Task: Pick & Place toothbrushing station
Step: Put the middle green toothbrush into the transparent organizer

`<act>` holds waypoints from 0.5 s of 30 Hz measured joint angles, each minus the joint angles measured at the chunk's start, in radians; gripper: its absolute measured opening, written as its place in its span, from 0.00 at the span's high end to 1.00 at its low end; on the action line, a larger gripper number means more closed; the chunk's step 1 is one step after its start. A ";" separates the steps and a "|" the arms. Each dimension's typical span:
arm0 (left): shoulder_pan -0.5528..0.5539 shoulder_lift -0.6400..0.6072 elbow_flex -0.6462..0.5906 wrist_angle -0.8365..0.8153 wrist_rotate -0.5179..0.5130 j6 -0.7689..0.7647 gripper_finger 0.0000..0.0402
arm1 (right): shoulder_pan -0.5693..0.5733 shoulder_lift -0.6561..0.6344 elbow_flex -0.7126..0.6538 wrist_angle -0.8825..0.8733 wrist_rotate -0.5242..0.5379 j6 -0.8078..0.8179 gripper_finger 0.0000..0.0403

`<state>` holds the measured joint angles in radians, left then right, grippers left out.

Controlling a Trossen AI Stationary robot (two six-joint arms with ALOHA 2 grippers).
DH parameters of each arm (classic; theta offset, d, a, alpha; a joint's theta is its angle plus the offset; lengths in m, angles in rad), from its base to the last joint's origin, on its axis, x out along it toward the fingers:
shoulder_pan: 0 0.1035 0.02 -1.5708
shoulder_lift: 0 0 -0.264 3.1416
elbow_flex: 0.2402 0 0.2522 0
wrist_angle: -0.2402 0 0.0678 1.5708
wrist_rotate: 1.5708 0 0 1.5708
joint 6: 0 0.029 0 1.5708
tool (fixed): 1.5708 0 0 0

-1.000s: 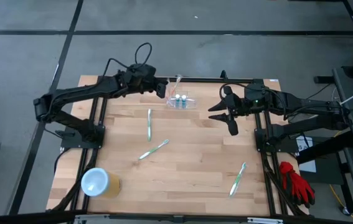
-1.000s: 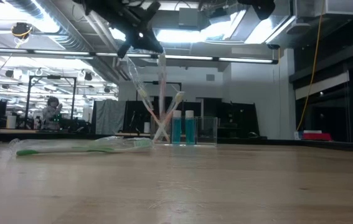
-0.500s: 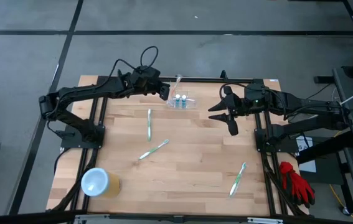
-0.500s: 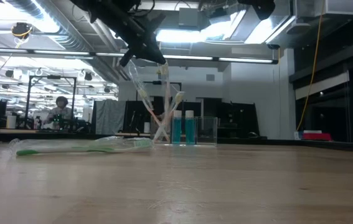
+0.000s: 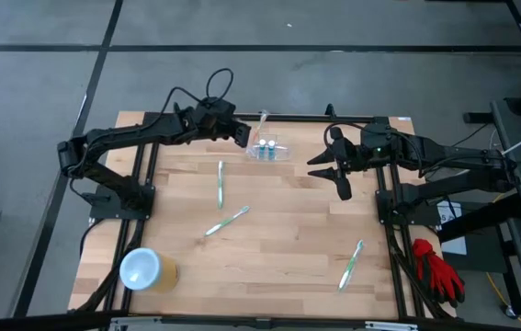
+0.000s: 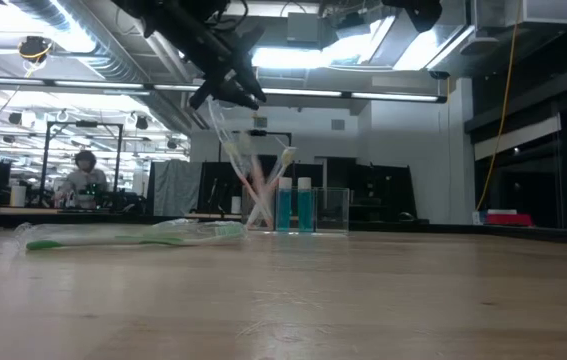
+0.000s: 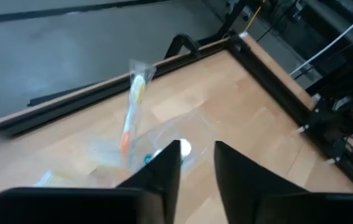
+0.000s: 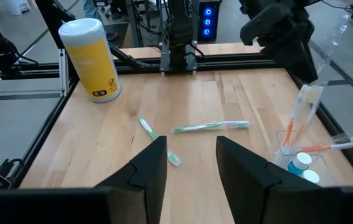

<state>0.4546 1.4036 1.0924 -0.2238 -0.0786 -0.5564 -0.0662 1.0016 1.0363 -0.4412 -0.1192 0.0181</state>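
The left gripper, fingers slightly parted and empty, has opened above the small clear plastic toothbrushing station near the tabletop's far edge, leaving another wrapped brush apparently placed.

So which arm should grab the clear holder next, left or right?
Left, probably. The left gripper hangs open right beside the toothbrushing station at the table's far edge. The right gripper is open too, but it waits farther off with bare table between.
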 joint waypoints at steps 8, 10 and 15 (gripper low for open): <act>0.003 -0.028 0.000 0.026 -0.028 0.084 0.60 | 0.000 0.000 0.000 0.000 0.000 0.024 0.65; -0.003 -0.050 0.002 0.047 -0.075 0.093 0.60 | 0.000 0.000 0.000 0.000 0.000 0.027 0.65; 0.002 -0.116 0.001 0.040 -0.166 0.167 0.64 | 0.000 0.000 0.000 0.000 0.000 0.027 0.65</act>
<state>0.4566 1.2881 1.0935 -0.1840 -0.2444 -0.3892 -0.0663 1.0016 1.0363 -0.4410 -0.1196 0.0456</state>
